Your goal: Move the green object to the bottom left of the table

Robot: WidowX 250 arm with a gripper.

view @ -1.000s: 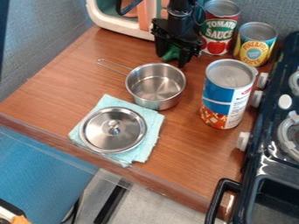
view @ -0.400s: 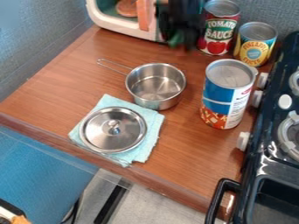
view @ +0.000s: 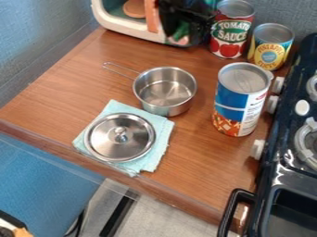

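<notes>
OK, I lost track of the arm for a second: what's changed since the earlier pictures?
The gripper has moved up, still at the back of the table beside the toy microwave, and the green object has gone with it; nothing was visibly let go. The pot, lid, cloth and cans stayed put.

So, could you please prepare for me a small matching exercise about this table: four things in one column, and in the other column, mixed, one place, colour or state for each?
Things:
1. saucepan
2. round lid
3. cloth
4. green object

Descriptions:
A. pale turquoise, spread out under another thing
B. high in the view, at the black hand
C. uncovered, with a thin looped handle
D. lying knob up on top of the cloth

Right pairs: 1-C, 2-D, 3-A, 4-B
</notes>
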